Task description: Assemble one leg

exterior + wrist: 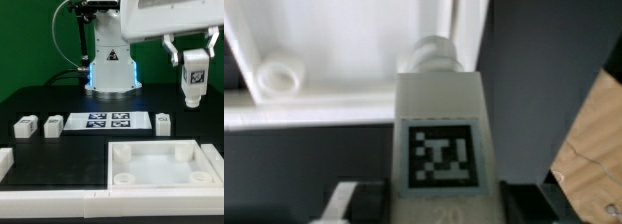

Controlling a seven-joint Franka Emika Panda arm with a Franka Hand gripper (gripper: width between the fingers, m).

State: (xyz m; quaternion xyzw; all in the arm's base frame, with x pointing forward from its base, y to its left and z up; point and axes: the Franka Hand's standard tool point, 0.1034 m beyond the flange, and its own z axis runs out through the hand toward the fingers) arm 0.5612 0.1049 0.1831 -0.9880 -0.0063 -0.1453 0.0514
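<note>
On the exterior view's left, two spare legs (25, 127) lie on the bench (60, 100), followed by the marker board (108, 122). Further right, the gripper (193, 72) is clamped on the leg (193, 88), holding it in the air over the white tray-like top (160, 186). To seat it well, I judge, keep it upright, centre its peg (434, 55) over a corner socket (183, 152), then lower slowly. The leg is a small white block with a black-and-white tag on one face.
</note>
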